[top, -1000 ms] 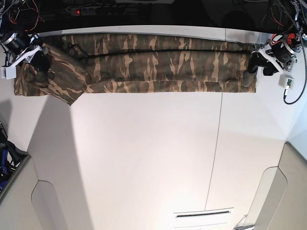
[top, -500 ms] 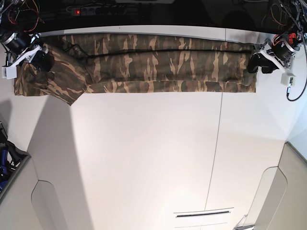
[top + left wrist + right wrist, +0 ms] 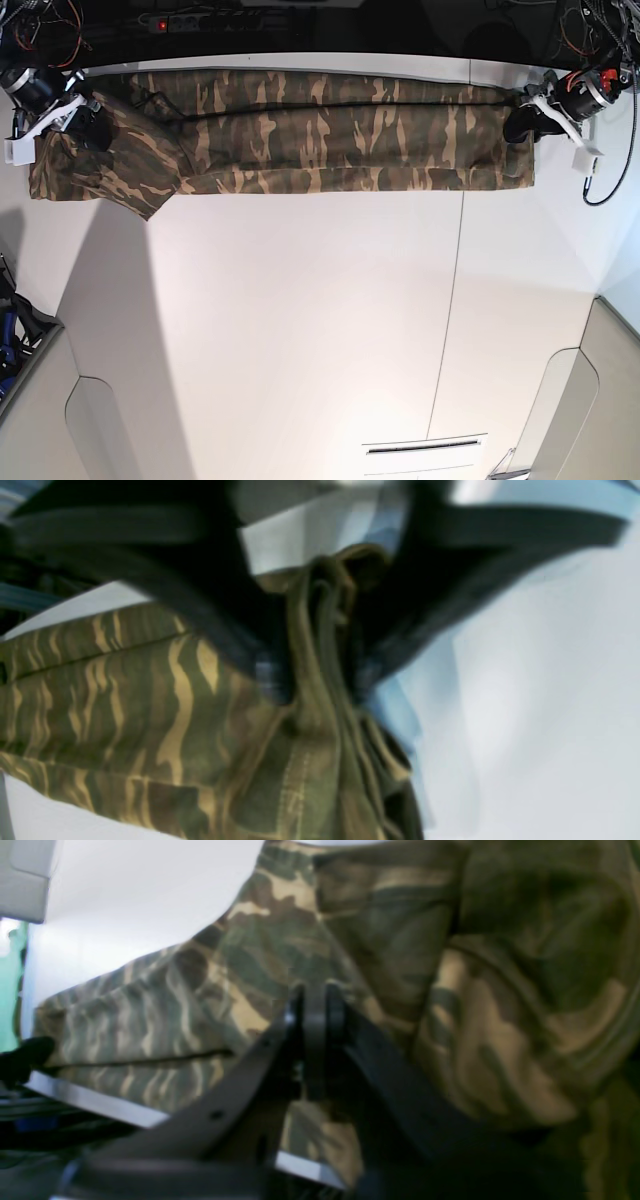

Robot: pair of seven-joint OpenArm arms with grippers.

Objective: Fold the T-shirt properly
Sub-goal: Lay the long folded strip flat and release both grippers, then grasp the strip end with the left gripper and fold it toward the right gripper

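Note:
The camouflage T-shirt [image 3: 320, 132] lies as a long folded band across the far edge of the white table [image 3: 320, 330]. Its sleeve end spreads wider at the base view's left. My left gripper [image 3: 522, 127] is at the band's right end, closing on a bunched fold of the T-shirt [image 3: 320, 680]. My right gripper [image 3: 82, 118] is at the left end. In the right wrist view its black fingers [image 3: 315, 1025] are pressed together on the cloth [image 3: 400, 965].
A power strip with a red light [image 3: 165, 22] and cables lie behind the table's far edge. Grey panels [image 3: 600, 400] stand at the lower right and lower left. A seam runs down the table [image 3: 450, 320].
Both grippers have moved toward the table's far edge while the left one closes on the shirt's end. The right end of the band has been drawn back a little.

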